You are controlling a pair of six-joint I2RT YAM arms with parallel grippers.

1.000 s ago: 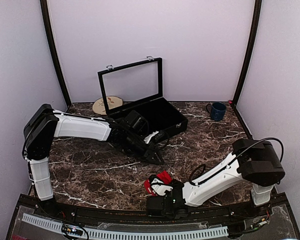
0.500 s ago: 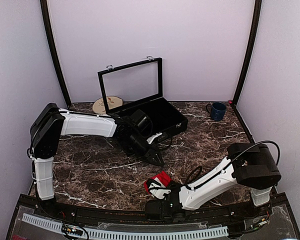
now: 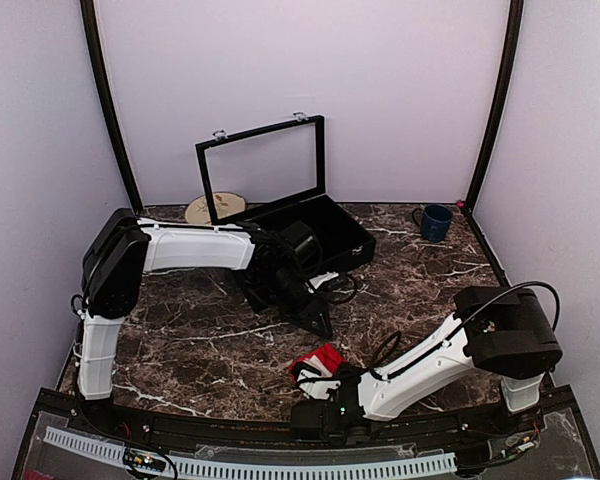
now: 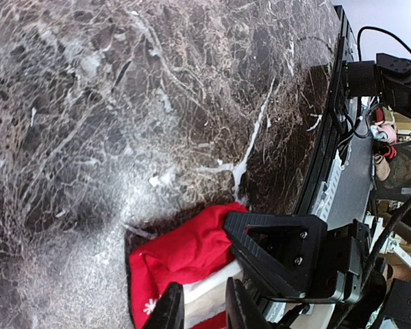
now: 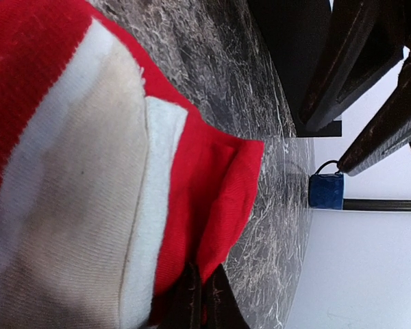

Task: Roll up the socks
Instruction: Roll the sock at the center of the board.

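Marble tabletop (image 3: 180,340), left arm (image 3: 195,248) outstretched, right arm (image 3: 420,360) folded, fingers (image 5: 190,298) pinching socks (image 5: 89,171)

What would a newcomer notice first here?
The bright-red socks with a cream cuff, bunched at the near edge of the dark marble table, the right jaws shut on them. Next, the left jaws poised just beyond them, slightly apart. At the back, the open black case and a blue mug far right.

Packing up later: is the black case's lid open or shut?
Open: the black case has its lid standing upright at the back, interior exposed.
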